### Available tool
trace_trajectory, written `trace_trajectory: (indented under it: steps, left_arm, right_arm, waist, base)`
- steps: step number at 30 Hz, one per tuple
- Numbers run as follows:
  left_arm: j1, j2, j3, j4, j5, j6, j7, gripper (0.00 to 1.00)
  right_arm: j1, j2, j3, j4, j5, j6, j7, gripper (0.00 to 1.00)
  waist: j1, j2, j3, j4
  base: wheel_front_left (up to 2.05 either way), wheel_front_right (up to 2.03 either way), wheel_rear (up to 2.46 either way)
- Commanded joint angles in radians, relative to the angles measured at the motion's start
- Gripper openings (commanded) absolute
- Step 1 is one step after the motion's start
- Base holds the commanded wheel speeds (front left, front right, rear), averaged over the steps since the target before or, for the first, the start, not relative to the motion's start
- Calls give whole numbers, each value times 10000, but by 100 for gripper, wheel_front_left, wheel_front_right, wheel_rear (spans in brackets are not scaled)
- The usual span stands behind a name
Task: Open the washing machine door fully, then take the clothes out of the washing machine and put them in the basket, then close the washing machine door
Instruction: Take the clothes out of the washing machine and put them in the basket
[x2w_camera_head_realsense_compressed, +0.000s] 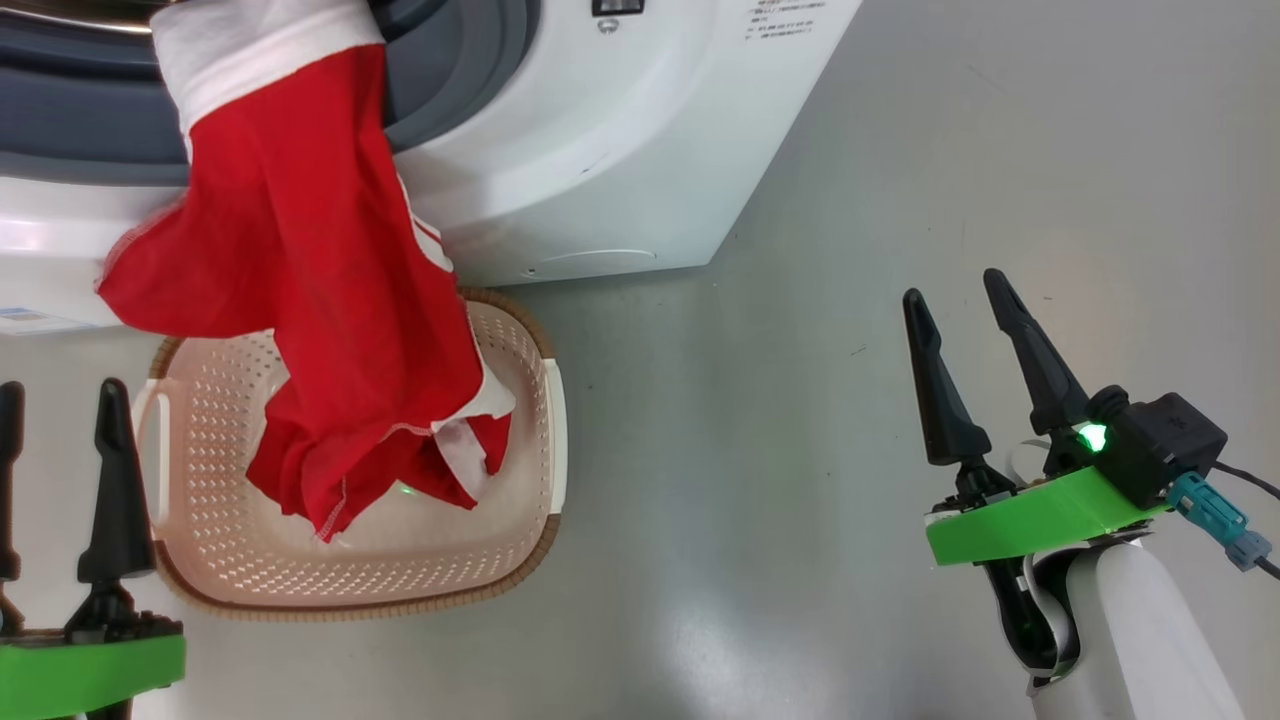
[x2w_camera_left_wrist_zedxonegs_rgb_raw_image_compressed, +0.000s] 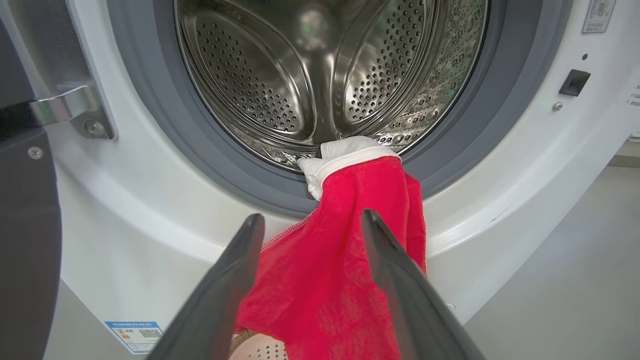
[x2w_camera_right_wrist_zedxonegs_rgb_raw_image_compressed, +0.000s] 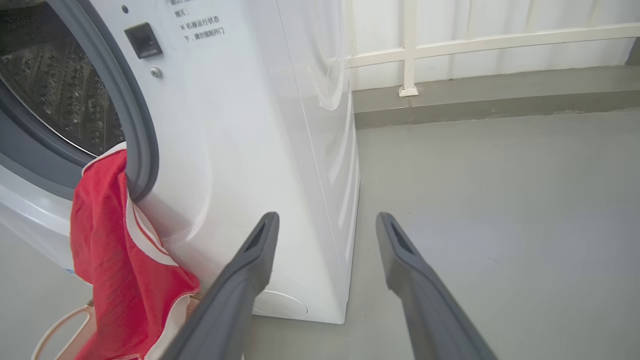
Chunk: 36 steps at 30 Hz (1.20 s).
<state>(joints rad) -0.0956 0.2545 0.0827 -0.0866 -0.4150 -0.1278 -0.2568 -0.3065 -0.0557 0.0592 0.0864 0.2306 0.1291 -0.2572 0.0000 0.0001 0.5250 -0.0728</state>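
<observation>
The clothes (x2w_camera_head_realsense_compressed: 300, 280), one red bundle w/ white trim, hang out of the washing machine (x2w_camera_head_realsense_compressed: 620, 140). The white end lies on the lip of the steel drum (x2w_camera_left_wrist_zedxonegs_rgb_raw_image_compressed: 300, 75) & over the grey rubber ring (x2w_camera_left_wrist_zedxonegs_rgb_raw_image_compressed: 200, 165). The rest drapes down the white front into the basket (x2w_camera_head_realsense_compressed: 450, 570). The lower folds are inside the basket's rim, toward its machine side; can't tell if they rest on the bottom or just dangle. The basket stands on the grey floor (x2w_camera_head_realsense_compressed: 800, 420) right in front of the machine, far rim just beside the front panel.

The washing machine door (x2w_camera_left_wrist_zedxonegs_rgb_raw_image_compressed: 25, 240) is swung clear of the opening. In the left wrist view a dark slab of it shows at the left edge, held by a metal hinge (x2w_camera_left_wrist_zedxonegs_rgb_raw_image_compressed: 65, 107).

L gripper (x2w_camera_head_realsense_compressed: 60, 390) sits low at the left of the head view, one finger just beside the basket's left handle (x2w_camera_head_realsense_compressed: 150, 425), apart from the cloth. Its jaws are spread wide w/ nothing btw them. In its own wrist view the fingers frame the hanging red cloth, pointing at the drum.

R gripper (x2w_camera_head_realsense_compressed: 952, 285) is well apart to the right, over bare floor, jaws likewise wide & holding nothing. In the right wrist view its fingers point past the machine's front corner toward the floor & a white railing (x2w_camera_right_wrist_zedxonegs_rgb_raw_image_compressed: 410, 50).

Low on the machine front: a round cap (x2w_camera_right_wrist_zedxonegs_rgb_raw_image_compressed: 280, 302) & a blue label (x2w_camera_left_wrist_zedxonegs_rgb_raw_image_compressed: 135, 335).
</observation>
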Motion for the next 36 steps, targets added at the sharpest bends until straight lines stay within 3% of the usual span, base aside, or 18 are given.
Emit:
trace_trajectory:
  steps: [1,17,36]
  left_arm:
    - [97,240,409,-294,44,-29,-49,100]
    - [-775,536,-813,713,-512,-29,-49,100]
    - [-4412,1108,-3595,4735,-1890,-29,-49,100]
  right_arm:
    - [167,55,244,-232,-80,16,-46,100]
    - [25,55,308,-247,72,16,-46,100]
    - [-9,55,415,-419,235,16,-46,100]
  waist:
    - [0,-1,6,-3]
    - [0,-1,128,-206]
    - [0,-1,447,-561]
  base:
    - [0,0,0]
    - [0,0,0]
    - [0,0,0]
